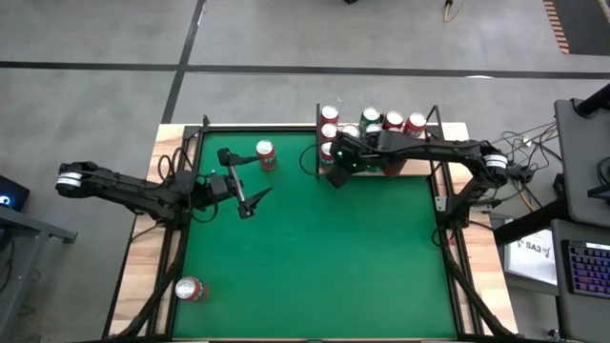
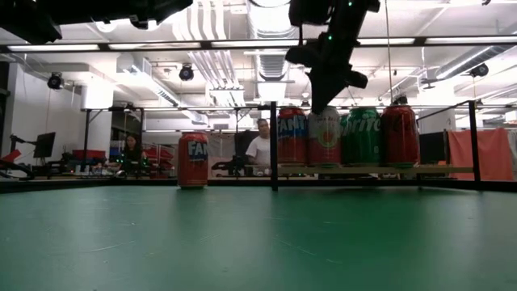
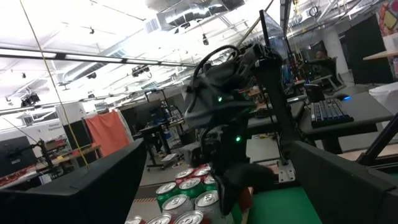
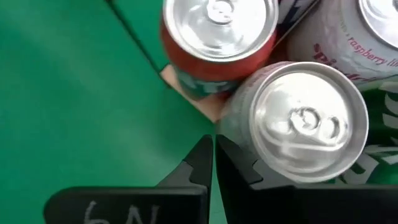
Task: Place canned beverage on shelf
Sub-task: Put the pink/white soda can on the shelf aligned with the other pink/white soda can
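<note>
The shelf (image 1: 408, 170), a pale wood board edged by black rods, lies at the table's far right and bears several upright cans (image 1: 372, 122). It shows level in the low view (image 2: 380, 170). My right gripper (image 4: 213, 158) is shut and empty. It points down over the shelf's near left corner (image 4: 205, 106), beside a silver-topped can (image 4: 305, 124) and near a red can (image 4: 217, 43). In the low view my right gripper (image 2: 317, 105) hangs just above the cans. My left gripper (image 1: 250, 200) is open and empty above the felt, near an upright red can (image 1: 266, 155). My right gripper's shut fingers (image 4: 236, 165) stand right beside the wall of the silver-topped can (image 4: 239, 124), coming from above. I cannot tell whether they touch it.
A red can (image 1: 191, 290) stands upright at the near left corner of the green felt (image 1: 315, 257). The upright red can near my left gripper also shows in the low view (image 2: 192, 160). People sit in the room beyond the table (image 2: 260, 149).
</note>
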Robot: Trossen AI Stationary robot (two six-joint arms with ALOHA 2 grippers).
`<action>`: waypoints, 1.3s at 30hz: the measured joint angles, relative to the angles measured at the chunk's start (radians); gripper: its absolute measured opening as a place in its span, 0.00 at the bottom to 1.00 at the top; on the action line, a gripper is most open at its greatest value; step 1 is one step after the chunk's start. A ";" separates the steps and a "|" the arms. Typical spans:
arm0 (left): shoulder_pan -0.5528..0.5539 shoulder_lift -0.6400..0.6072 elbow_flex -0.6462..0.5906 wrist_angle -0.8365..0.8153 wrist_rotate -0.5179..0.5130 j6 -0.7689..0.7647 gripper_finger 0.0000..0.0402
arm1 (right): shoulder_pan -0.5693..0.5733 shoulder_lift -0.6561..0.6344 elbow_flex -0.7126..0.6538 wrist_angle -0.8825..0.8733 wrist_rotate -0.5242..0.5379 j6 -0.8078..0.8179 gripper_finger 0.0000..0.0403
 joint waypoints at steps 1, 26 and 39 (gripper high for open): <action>0.000 0.000 0.000 0.000 0.000 0.000 0.95 | -0.005 0.005 0.000 0.000 0.005 -0.007 0.02; 0.000 0.001 0.000 0.000 0.000 -0.004 0.95 | -0.017 -0.009 0.209 -0.304 0.015 -0.172 0.02; 0.000 0.001 0.000 0.002 0.000 -0.004 0.95 | -0.064 0.042 0.198 -0.333 -0.071 -0.445 0.02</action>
